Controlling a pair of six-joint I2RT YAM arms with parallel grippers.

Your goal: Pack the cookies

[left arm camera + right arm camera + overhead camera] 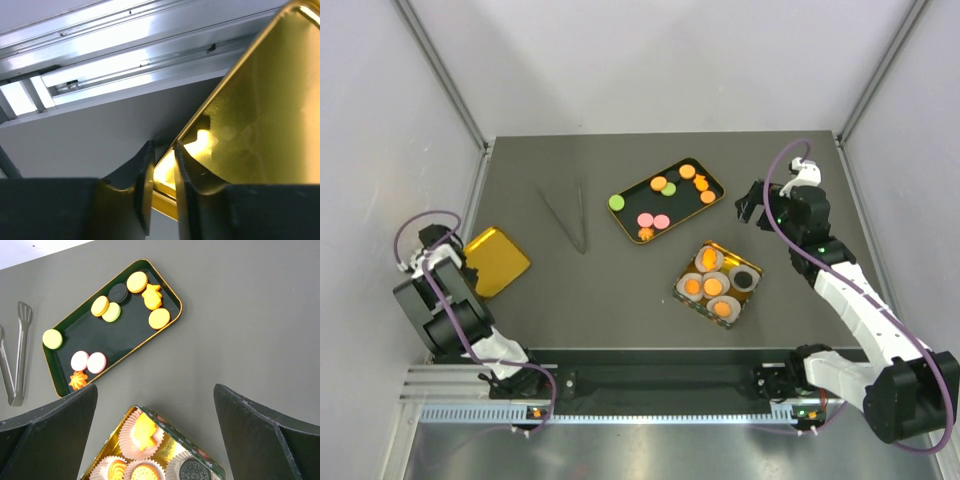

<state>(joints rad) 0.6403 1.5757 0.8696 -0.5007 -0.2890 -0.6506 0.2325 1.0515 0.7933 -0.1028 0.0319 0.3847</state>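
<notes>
1. Starting nearest, at the bottom of the overhead view, both arm bases are sitting on the rail (650, 412) along the edge of the dark table (610, 300).
2. Just above that, right of centre, the tin (756, 272) is lying turned like a diamond. White paper cups (717, 287) are filling it, four of them carrying orange cookies (659, 183) and one a dark disc.
3. Over at the left edge, the left gripper (164, 185) is pinching the rim of the gold lid (498, 262). The left wrist view is showing its fingers (145, 182) nearly together, with the bright gold edge caught between them. The lid is lying well apart from the tin.
4. Moving up to the middle, the tongs (572, 215) are lying flat and loose on the table, left of the tray (680, 205).
5. The tray is sitting diagonally and holding the rest of the cookies: several orange ones and a green one at its upper right end, two pink ones side by side at the lower left, and a small orange star in the corner. Another green cookie (52, 338) is resting right on the tray's left rim.
6. Farthest out, upper right, the right gripper (155, 389) is hovering spread wide and holding nothing, between tray and tin in its wrist view.
</notes>
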